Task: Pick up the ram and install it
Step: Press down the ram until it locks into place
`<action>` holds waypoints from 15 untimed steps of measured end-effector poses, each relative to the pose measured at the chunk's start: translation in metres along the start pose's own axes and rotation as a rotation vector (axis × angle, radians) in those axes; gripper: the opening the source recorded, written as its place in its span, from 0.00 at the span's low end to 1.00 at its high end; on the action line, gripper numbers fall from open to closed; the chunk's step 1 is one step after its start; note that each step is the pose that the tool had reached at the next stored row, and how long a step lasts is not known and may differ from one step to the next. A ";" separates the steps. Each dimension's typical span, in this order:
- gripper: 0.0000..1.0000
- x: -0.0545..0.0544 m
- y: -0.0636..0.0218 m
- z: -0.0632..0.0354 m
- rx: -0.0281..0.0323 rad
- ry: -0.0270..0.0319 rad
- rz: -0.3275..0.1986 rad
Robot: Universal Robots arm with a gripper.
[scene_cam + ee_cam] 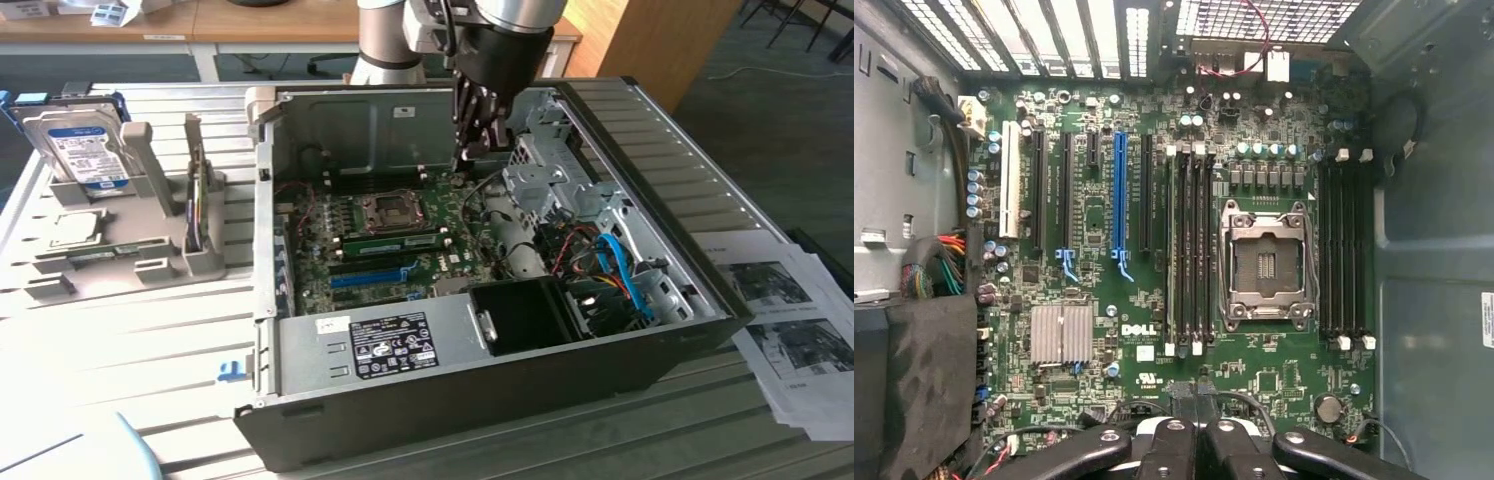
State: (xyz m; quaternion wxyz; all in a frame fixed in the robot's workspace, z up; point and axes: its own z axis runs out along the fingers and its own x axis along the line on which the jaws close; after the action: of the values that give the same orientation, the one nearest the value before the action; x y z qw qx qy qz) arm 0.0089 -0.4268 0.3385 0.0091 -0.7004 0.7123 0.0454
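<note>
A: What's around the open grey metal computer case (641, 130)?
B: A boxy silver hard drive (80, 145) on the exterior view's left of it, printed paper sheets (794, 330) on the right, and a bright blue plastic slot (1119, 190) inside.

The computer case (667, 190) lies open on top, so the motherboard (454, 265) is reachable from above, with clear room over the CPU socket (391, 208) and the memory slots (1189, 250) beside it. Toward the exterior view's right, the drive cage (561, 175), loose cables (607, 265) and a black fan shroud (527, 312) crowd the bay. The gripper (478, 148), fingers together, hangs just beside the cage.
</note>
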 end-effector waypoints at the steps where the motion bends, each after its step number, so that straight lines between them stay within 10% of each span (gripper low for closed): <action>1: 0.09 0.000 -0.0001 0.0009 0.0000 0.0000 0.000; 15: 0.09 0.001 -0.0008 0.0145 0.0000 0.0000 0.000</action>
State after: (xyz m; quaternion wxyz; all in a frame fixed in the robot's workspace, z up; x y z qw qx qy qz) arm 0.0089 -0.4268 0.3239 0.0091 -0.7004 0.7123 0.0454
